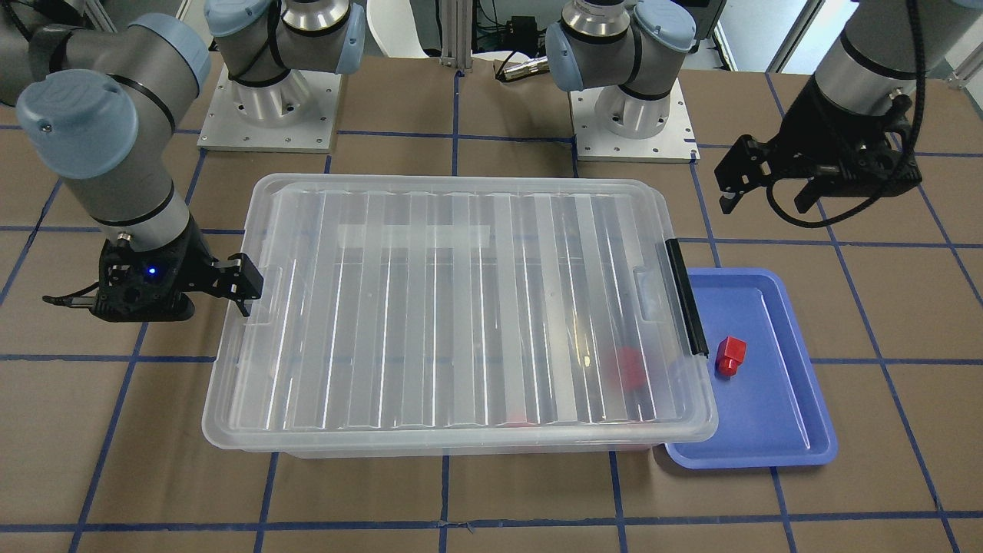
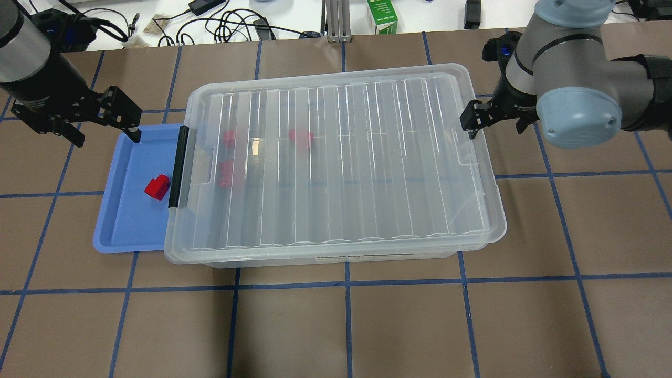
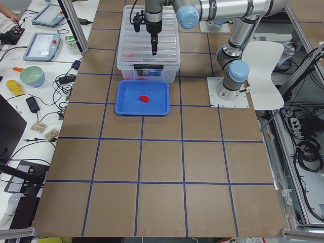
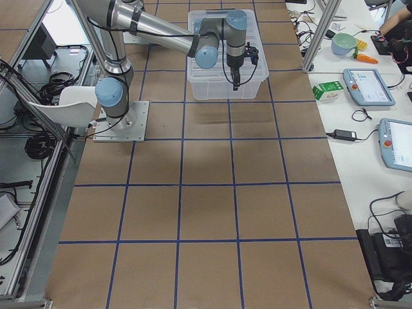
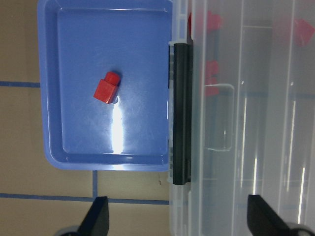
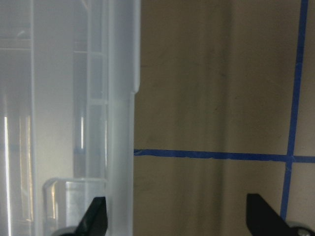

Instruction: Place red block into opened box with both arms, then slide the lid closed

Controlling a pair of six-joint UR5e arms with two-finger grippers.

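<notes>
Jaws of the left gripper (image 2: 107, 134) and right gripper (image 2: 496, 123) stand spread and empty. The red block (image 2: 157, 187) lies in the blue tray (image 2: 121, 231) beside the box (image 2: 336, 257), whose lid (image 2: 341, 157) is on. Picking seems pending, and the lid likely must slide open first.

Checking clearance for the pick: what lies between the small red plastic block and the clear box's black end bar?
Only the bare floor and rim of the shallow blue tray; the red block and black bar stand apart. Clearest in the left wrist view.
</notes>
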